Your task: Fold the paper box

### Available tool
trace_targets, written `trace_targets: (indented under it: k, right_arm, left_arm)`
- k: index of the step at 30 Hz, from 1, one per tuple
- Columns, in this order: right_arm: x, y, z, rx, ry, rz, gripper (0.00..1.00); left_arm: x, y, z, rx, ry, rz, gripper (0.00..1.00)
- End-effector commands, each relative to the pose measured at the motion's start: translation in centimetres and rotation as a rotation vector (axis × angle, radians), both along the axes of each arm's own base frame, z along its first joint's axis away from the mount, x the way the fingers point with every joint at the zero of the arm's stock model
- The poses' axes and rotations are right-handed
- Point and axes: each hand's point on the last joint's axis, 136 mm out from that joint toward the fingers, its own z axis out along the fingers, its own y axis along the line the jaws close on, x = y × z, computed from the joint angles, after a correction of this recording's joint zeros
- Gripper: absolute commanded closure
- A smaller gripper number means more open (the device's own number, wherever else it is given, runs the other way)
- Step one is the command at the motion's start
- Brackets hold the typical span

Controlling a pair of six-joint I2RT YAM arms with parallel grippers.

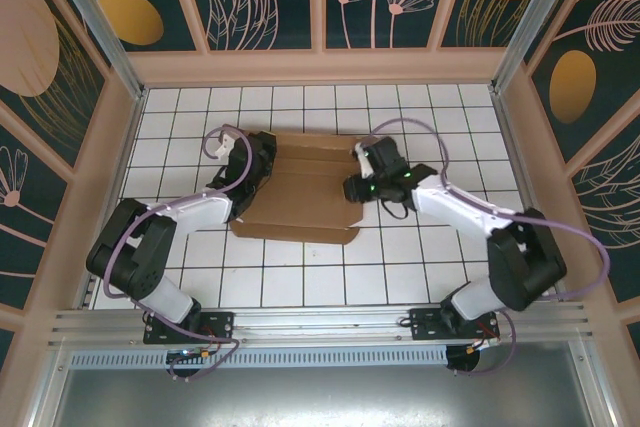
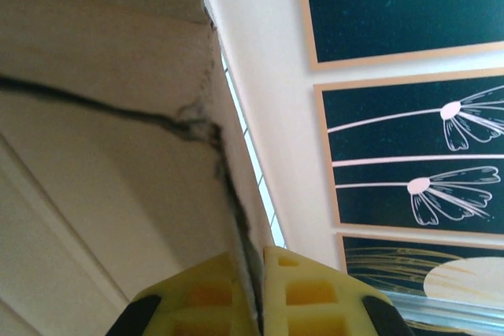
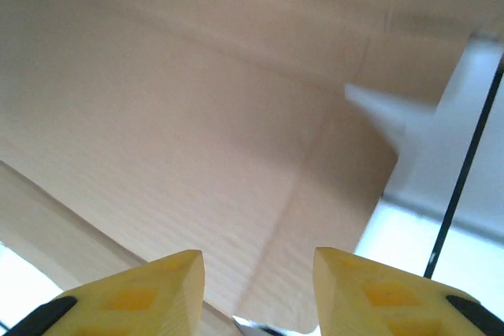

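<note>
Yellow fingertips of the left pincer sit at the bottom edge of the left wrist view, pressed together on a thin cardboard edge of the paper box that runs down between them. A brown wall of that box rises on the left of the view, marked by a dark, jagged crease line. To its right are a strip of pale bench and a dark wall panel painted with flowers. In the right wrist view the right pincer has its two yellow tips spread apart with nothing between them. Beyond them lies a broad brown face of the box with crease lines and a rounded flap corner, and white tile shows at the right. Whether those tips touch the cardboard I cannot tell. From above, the box lies on the white tiled bench, around the middle and a little toward the far side, between the two arms. It is largely flat, with creases across it and a notched near edge. The left pincer is at the box's left side and the right pincer at its right side, about midway along it. Purple cables loop over both arms.
</note>
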Motion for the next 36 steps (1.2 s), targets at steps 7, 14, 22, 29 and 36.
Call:
trace_targets:
  k: [7,14,22,29,36]
  right_arm:
    - [5.3,-2.6,10.1,0.281,-0.028,-0.293,0.54]
    - [7.6,-1.9,8.7,0.338,0.041,-0.376,0.37]
    - [9.1,0.7,5.9,0.433,0.174,-0.354,0.36]
    - [9.6,3.6,4.3,0.464,0.245,-0.298,0.36]
    - [10.7,4.0,5.1,0.647,0.259,-0.303,0.56]
  left_arm:
    - [-0.4,1.0,-1.8,0.010,0.017,0.050,1.00]
    - [-0.9,0.9,-2.2,-0.005,0.026,0.039,1.00]
    - [-0.8,0.9,-2.0,-0.009,0.027,0.040,1.00]
    - [-0.8,0.6,-2.2,-0.019,0.033,0.028,1.00]
    - [-1.0,0.8,-2.2,-0.022,0.032,0.031,1.00]
